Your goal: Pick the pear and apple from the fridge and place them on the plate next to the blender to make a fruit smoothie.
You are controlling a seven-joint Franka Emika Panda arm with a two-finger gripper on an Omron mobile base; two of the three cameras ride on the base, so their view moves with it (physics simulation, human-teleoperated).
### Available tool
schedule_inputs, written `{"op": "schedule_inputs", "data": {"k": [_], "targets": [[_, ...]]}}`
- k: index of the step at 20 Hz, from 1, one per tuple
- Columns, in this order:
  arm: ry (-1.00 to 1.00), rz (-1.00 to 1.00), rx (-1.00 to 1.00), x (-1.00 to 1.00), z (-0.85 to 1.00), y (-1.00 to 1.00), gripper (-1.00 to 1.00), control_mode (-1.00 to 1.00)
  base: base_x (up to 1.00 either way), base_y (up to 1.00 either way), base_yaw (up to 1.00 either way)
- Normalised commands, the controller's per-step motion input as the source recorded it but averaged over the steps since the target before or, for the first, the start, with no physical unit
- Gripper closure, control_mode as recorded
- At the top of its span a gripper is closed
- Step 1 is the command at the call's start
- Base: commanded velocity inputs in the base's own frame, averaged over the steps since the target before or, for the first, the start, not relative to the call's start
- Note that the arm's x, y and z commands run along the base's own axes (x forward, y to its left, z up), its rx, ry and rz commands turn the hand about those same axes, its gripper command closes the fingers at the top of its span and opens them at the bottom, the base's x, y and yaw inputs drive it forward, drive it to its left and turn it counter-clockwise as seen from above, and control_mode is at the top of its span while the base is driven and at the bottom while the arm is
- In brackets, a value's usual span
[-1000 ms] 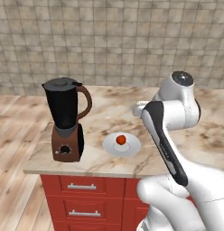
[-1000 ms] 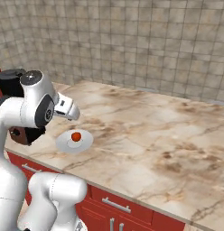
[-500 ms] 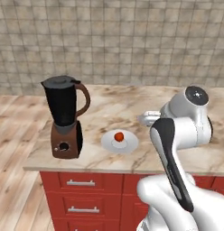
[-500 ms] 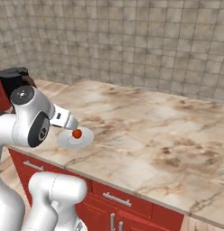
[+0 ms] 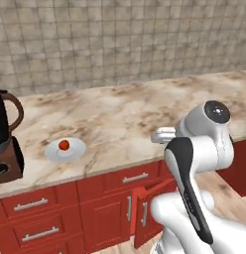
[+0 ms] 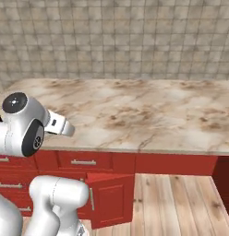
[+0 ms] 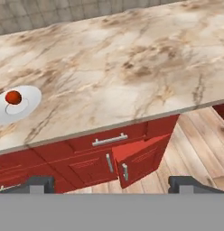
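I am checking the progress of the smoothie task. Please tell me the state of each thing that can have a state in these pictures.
apple: resting on the plate, not held.
plate: on the counter, holding only the apple.
blender: upright at the counter's left end, partly cut off by the frame.
cabinet door: ajar, swung outward below the counter.
drawers: closed.
gripper: open, empty, away from the plate.
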Motion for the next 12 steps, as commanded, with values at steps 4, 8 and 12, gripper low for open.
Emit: {"op": "schedule_inputs", "data": {"k": [4,8,12], "targets": [[0.00,0.00,0.00,0.00,0.00,0.00,-1.00,1.00,-0.01,-0.53,-0.76],[0.00,0.00,0.00,0.00,0.00,0.00,-1.00,1.00,0.00,-0.65,-0.77],[0.00,0.00,0.00,0.00,0.00,0.00,-1.00,1.00,0.02,-0.67,-0.74]]}}
